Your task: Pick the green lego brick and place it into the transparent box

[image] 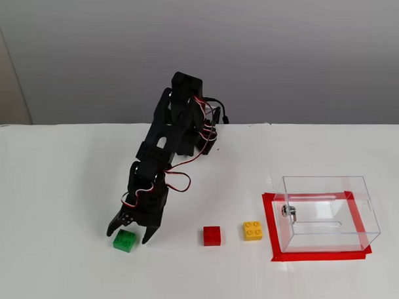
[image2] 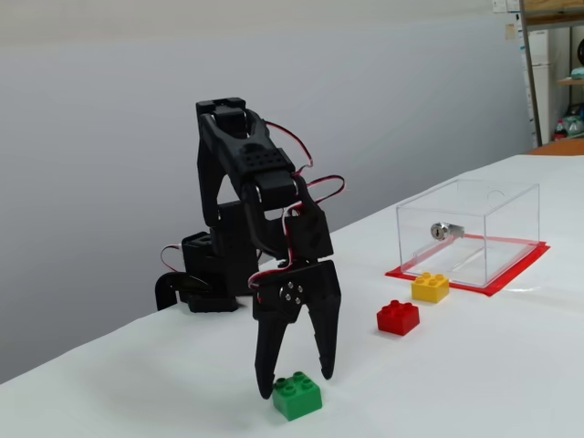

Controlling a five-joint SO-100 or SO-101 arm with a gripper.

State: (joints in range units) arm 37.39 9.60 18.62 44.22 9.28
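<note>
The green lego brick (image: pixel 125 241) (image2: pixel 297 395) lies on the white table at the front, left in one fixed view and in the middle in the other. My black gripper (image: pixel 128 234) (image2: pixel 294 377) is open and lowered over it, one fingertip on each side of the brick, jaws apart and not closed on it. The transparent box (image: pixel 328 213) (image2: pixel 470 230) stands at the right on a rectangle of red tape, with a small metal knob (image: pixel 289 210) (image2: pixel 440 231) on its wall. It looks empty.
A red brick (image: pixel 211 236) (image2: pixel 398 318) and a yellow brick (image: pixel 252 230) (image2: pixel 430 287) lie between the green brick and the box. The arm's base (image2: pixel 205 278) stands behind at the table's rear edge. A grey wall is behind.
</note>
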